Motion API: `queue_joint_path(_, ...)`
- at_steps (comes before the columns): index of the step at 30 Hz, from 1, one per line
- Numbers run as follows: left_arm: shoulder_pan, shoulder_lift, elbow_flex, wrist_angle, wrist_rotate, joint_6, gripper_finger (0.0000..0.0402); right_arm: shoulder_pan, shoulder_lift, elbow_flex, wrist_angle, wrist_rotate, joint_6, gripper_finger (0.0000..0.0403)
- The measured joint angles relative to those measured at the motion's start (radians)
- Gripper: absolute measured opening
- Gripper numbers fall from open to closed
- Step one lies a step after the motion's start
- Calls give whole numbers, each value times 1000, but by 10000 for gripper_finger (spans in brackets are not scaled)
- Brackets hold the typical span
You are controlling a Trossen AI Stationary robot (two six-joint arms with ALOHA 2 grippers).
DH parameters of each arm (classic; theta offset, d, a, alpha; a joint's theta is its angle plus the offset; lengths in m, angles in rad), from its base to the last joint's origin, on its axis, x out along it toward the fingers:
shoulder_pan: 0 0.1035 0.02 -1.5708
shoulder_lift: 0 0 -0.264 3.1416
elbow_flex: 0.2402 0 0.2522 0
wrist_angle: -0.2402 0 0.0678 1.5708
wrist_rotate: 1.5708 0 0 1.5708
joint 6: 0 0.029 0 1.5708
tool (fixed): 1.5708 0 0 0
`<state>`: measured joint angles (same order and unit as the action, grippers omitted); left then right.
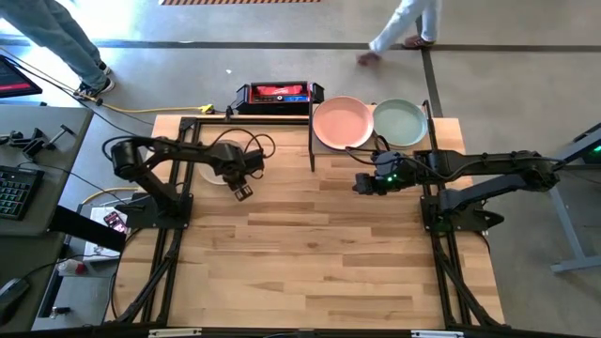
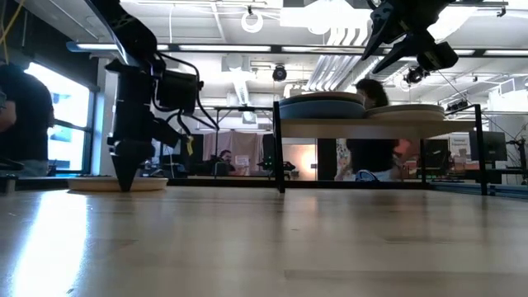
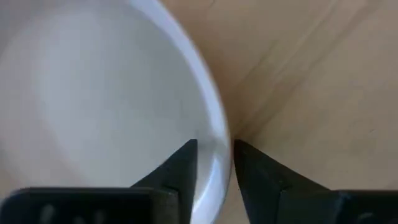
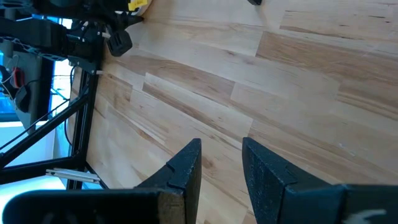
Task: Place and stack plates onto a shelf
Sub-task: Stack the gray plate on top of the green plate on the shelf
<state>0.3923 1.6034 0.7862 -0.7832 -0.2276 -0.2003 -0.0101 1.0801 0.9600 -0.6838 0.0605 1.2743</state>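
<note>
A cream plate lies flat on the table near its far left corner, also seen as the cream plate and the cream plate. My left gripper points down at the plate's right rim, left gripper, closing around it. The shelf stands at the far edge and carries a stack topped by a salmon plate and another topped by a sage green plate. My right gripper hovers open, high in front of the shelf, right gripper, touching nothing. My left gripper is closing on the cream plate's rim on the side toward the table's middle. One finger is inside the plate and one finger outside, coming from above and pointing down. The plate still rests flat on the table.
The shelf's black posts stand between the two arms' areas. A red and black box sits beyond the far edge. People move in the room behind. Bare tabletop spreads across the middle and near side.
</note>
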Motion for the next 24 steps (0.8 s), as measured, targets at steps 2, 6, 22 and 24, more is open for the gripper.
queue_joint_path(2, -10, -10, -3, -2, 1, 15, 71, 0, 0, 0, 0, 0, 0, 97)
queue_joint_path(6, -38, -38, -6, -22, -1, 39, 13, 0, 0, 0, 0, 0, 4, 97)
queue_joint_path(22, -317, -219, -4, -188, -54, 111, 2, 113, 0, 0, 211, 160, -9, 97)
queue_joint_path(24, -366, -254, -4, -199, -67, 125, 2, 132, 0, 0, 255, 199, -43, 97)
